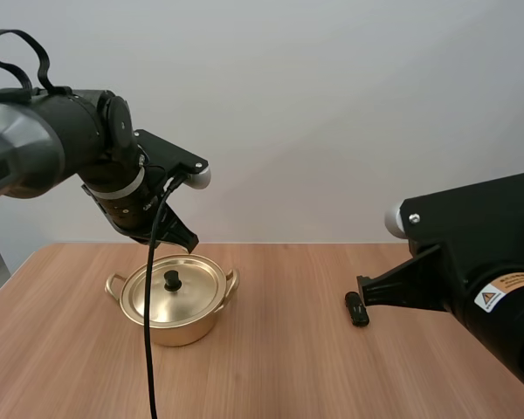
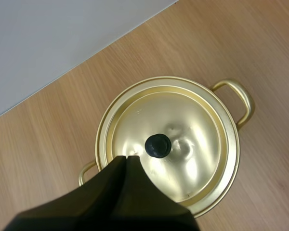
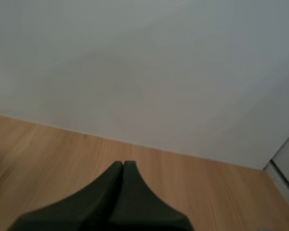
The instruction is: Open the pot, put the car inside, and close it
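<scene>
A golden pot (image 1: 175,301) with two side handles stands on the wooden table, its lid (image 1: 176,288) on, with a black knob (image 1: 172,279) at the centre. My left gripper (image 1: 189,241) hangs just above the pot's far rim, shut on nothing; in the left wrist view its fingers (image 2: 126,159) form one dark wedge beside the knob (image 2: 158,146) of the lid (image 2: 169,143). A small black car (image 1: 356,308) lies on the table to the right of the pot. My right gripper (image 3: 123,164) is shut, raised over the right side of the table, well in front of the back wall.
The wooden table (image 1: 271,375) has free room in front of the pot and between the pot and the car. The table's far edge meets a plain wall (image 1: 332,113).
</scene>
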{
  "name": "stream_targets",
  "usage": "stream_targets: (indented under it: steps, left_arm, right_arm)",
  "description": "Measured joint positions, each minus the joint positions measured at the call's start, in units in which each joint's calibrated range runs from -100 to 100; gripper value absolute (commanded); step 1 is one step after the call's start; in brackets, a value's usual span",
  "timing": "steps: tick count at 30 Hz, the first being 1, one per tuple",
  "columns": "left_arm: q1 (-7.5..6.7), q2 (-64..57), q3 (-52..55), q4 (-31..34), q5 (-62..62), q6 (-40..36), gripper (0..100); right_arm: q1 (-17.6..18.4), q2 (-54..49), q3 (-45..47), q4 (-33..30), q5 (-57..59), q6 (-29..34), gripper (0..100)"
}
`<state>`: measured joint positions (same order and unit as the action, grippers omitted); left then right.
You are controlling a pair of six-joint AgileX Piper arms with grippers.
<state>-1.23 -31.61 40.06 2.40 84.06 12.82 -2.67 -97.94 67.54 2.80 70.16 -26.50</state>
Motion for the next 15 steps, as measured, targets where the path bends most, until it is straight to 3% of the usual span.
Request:
stream_targets:
  steps: [4, 6, 8, 15]
  left_arm:
    - [0.0, 1.7, -1.16, -0.36, 1.2, 0.0, 71]
    - [0.0, 2.85, -1.57, -0.36, 2.43, 0.0, 88]
    - [0.0, 4.14, -2.16, -0.36, 3.61, -0.55, 94]
    - [0.0, 9.09, -2.33, -0.36, 4.07, -0.81, 94]
  right_arm:
    - [0.0, 0.0, 0.0, 0.1, 5.16, 0.0, 0]
    - [0.0, 0.0, 0.0, 0.21, 5.25, 0.0, 0]
    - [0.0, 0.0, 0.0, 0.21, 5.25, 0.0, 0]
    - [0.0, 0.0, 0.0, 0.21, 5.25, 0.0, 0]
